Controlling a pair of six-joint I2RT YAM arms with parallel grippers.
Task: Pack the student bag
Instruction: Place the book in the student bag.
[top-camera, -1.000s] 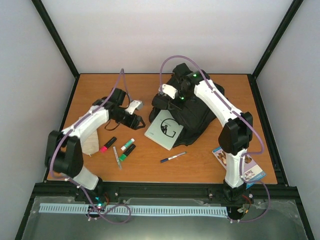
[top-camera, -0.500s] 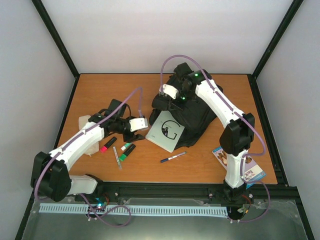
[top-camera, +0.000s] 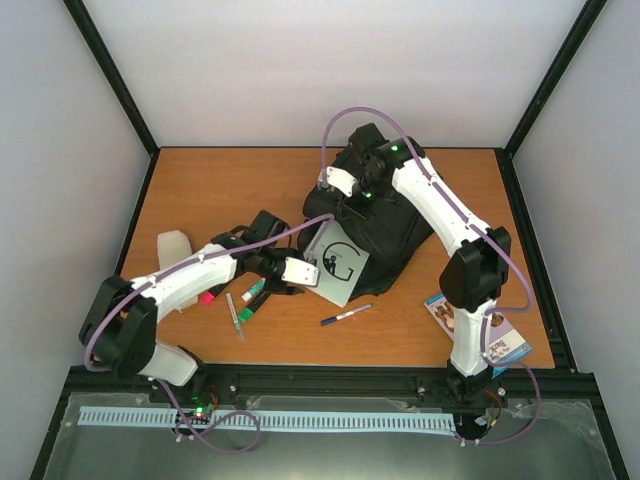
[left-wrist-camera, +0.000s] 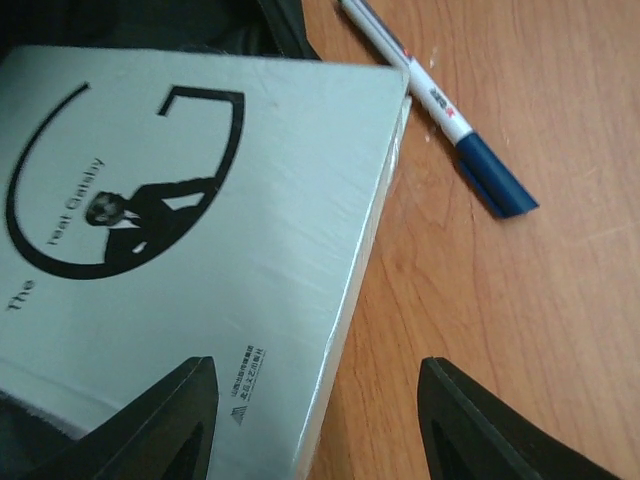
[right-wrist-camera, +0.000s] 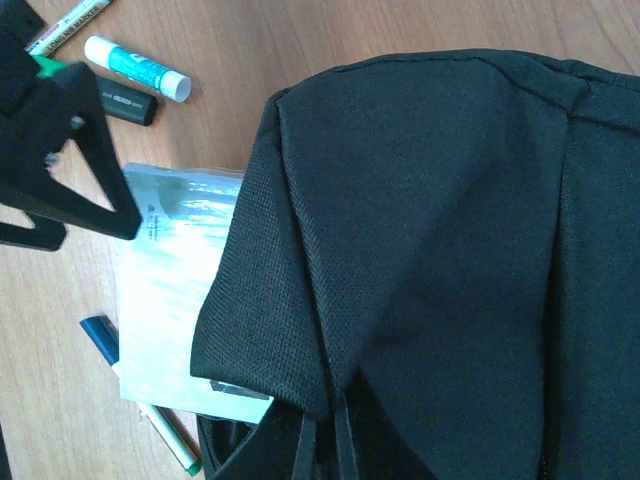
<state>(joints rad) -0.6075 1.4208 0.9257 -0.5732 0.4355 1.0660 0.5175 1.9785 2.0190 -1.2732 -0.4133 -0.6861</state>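
Bag (top-camera: 385, 215), black woven fabric, soft & slumped, lies just behind the book (left-wrist-camera: 190, 200), w/ its front flap draped over the book's far corner. Right fingers (top-camera: 340, 215) are pressed together, prob. pinching that flap & holding it up so the mouth gapes toward the book; the grip itself is hidden in the wrist view. Left fingers (left-wrist-camera: 170, 410) are spread, one over the cover, the other over bare wooden surface (left-wrist-camera: 520, 330). They straddle the book's near edge w/o touching it, likely lining up to grab or shove it in. Book is flat, rectangular & thin, w/ a glossy white cover & black G logo. Pen (left-wrist-camera: 440, 100), slim white barrel w/ blue cap, lies just beside the book's corner.
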